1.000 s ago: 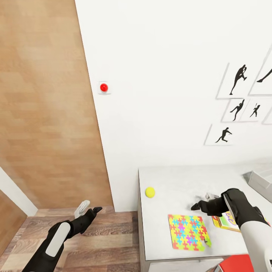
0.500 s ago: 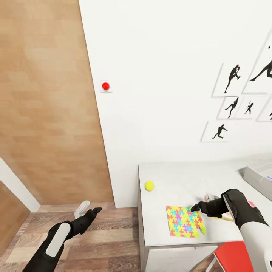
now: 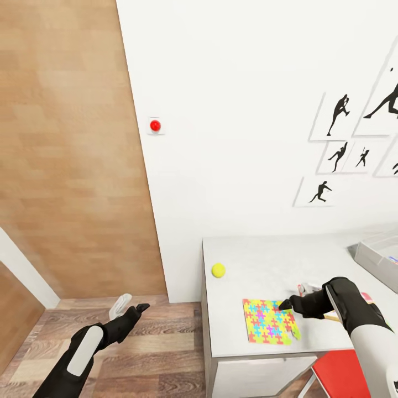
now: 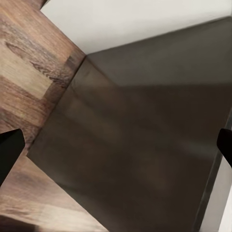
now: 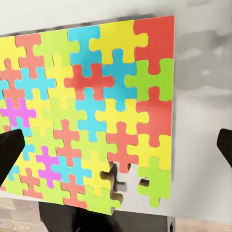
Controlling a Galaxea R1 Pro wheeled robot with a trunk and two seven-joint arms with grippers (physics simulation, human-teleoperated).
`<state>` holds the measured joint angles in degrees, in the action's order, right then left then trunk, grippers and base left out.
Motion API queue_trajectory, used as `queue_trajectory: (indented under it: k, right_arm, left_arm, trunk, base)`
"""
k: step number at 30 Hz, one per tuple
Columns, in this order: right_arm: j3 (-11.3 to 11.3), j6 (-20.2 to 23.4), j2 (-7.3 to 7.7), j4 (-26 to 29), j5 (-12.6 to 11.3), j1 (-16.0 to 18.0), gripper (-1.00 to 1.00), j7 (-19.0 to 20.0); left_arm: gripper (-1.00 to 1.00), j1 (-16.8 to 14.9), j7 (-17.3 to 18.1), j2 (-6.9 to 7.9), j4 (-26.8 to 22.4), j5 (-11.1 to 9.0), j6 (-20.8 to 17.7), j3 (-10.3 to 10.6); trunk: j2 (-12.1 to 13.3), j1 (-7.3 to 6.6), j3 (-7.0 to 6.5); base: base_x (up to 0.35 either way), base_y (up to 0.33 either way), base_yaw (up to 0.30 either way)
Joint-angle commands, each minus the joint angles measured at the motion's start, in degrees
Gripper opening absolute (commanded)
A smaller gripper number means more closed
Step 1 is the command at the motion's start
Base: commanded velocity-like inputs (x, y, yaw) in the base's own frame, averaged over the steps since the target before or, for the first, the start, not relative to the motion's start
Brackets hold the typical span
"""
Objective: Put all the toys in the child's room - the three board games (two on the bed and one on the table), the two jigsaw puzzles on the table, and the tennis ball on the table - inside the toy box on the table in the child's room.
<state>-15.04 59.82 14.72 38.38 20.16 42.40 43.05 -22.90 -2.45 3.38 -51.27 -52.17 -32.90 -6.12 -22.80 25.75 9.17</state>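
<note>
Head high; right wrist close above jigsaw puzzle (image 5: pixel 92 116).

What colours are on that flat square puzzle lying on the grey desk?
The jigsaw puzzle has interlocking yellow, green, blue, red-orange and pink pieces, clearest in the right wrist view.

Toys and toy box on the light grey table (image 3: pixel 260 260).
Jigsaw puzzle (image 3: pixel 270 321) flat near front edge, several pieces missing at a corner; tennis ball (image 3: pixel 218 270) apart toward left end; toy box (image 3: pixel 371 257) at right end, partly cut off.
</note>
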Motion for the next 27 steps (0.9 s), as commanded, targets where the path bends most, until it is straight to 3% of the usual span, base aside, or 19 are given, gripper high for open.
queue_trajectory:
  k: [1,27]
  right_arm:
    - [-0.16,0.18,-0.07,-0.1,0.61,0.06,1.0,0.55]
    - [0.18,0.18,-0.67,-3.28,0.62,0.33,1.0,0.57]
  left_arm:
    - [1.0,-0.04,-0.26,-0.02,-0.06,-0.48,-0.33,-0.08]
    - [1.0,-0.04,-0.24,-0.01,-0.06,-0.48,-0.33,-0.05]
  trunk:
    - [-0.12,0.04,0.12]
    - [-0.12,0.04,0.12]
  base:
    - [-0.009,0.0,0.0]
    - [-0.002,0.0,0.0]
